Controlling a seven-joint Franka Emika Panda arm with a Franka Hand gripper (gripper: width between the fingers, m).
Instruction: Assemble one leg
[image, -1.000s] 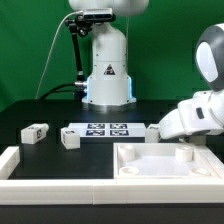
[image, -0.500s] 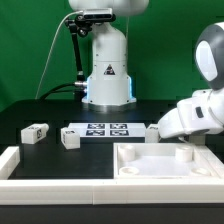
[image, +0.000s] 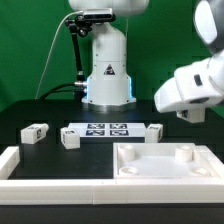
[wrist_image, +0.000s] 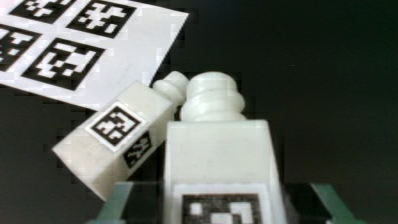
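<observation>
Pinching a small white oblong plastic leg (wrist_image: 217, 150) by its long sides, the gripper (wrist_image: 221, 203) is holding it knobbed end forward. Past the jaws, a second tagged leg (wrist_image: 121, 135) is lying beside the flat white marker board's (wrist_image: 80, 40) edge, and bare black table (wrist_image: 329, 60) is lying open on the jaws' other side.

That Panda arm (image: 195, 85) is all glossy white rounded shells, with a dark grey patch under the wrist casing. Its fat white base (image: 107, 60) has a triangle warning sticker (image: 108, 72), a blue glow at the foot (image: 88, 96) and a black cable (image: 77, 55) down one side. The gripper (wrist_image: 217, 210) has dull grey-green fingers (wrist_image: 128, 208).
</observation>
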